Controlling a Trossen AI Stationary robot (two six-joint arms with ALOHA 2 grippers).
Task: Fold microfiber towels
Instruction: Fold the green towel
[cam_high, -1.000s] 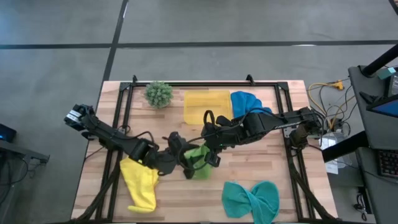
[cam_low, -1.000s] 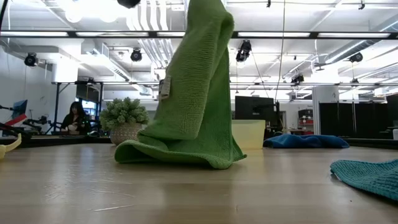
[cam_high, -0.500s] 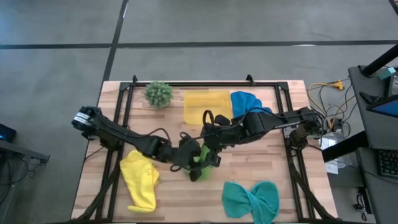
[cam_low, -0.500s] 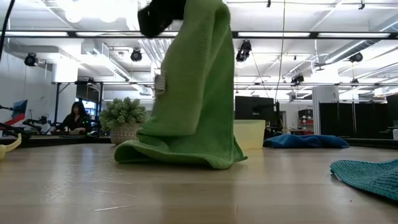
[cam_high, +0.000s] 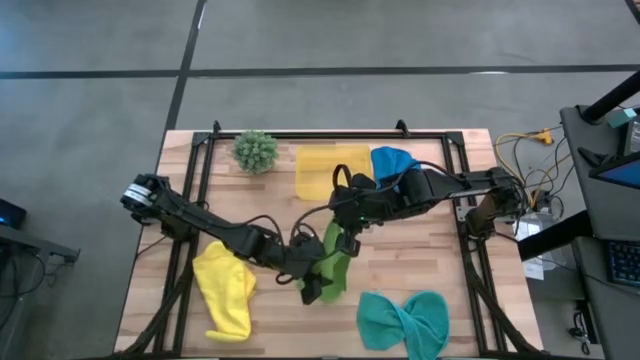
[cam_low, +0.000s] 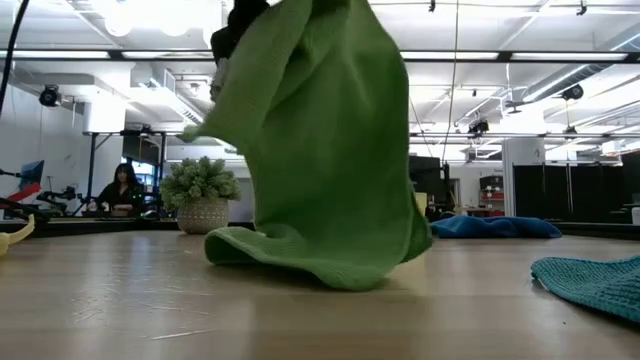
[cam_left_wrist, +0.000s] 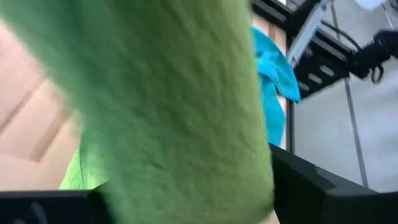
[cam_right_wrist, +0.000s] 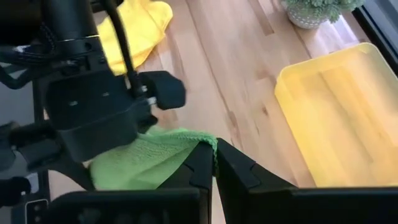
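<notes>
The lime green towel (cam_high: 336, 255) is held up off the mid-table between my two grippers, and its lower fold (cam_low: 320, 268) rests on the wood. My left gripper (cam_high: 312, 288) is part open at its near end; the cloth fills the left wrist view (cam_left_wrist: 161, 99). My right gripper (cam_high: 345, 226) is shut on its far end (cam_right_wrist: 186, 152). The yellow towel (cam_high: 225, 290) lies crumpled at the near left. The teal towel (cam_high: 405, 320) lies at the near right. The blue towel (cam_high: 395, 160) lies at the far right. My left gripper has the lime green towel's near end (cam_left_wrist: 186, 180) between its two fingers (cam_left_wrist: 311, 186); the cloth itself hides the place of contact. The towel's upper part is lifted and its lower fold lies on the table. My right gripper pinches an edge of the towel's far end (cam_right_wrist: 208, 144) between its two shut fingers (cam_right_wrist: 242, 174). It comes at the towel slanting down from the table's right side. The cloth hangs below the fingers, spread toward my left gripper.
A rigid yellow tray (cam_high: 335, 170) stands at the far middle beside the blue towel. A small spiky green plant in a pot (cam_high: 256, 150) stands at the far left. Bare wood shows along the near edge between the yellow and teal towels.
My left gripper has gone down and toward the near edge and is still at the lime green towel. My right gripper has drawn back toward the far edge. The towel, a narrow hanging bunch before, is now spread wider between the two grippers.
</notes>
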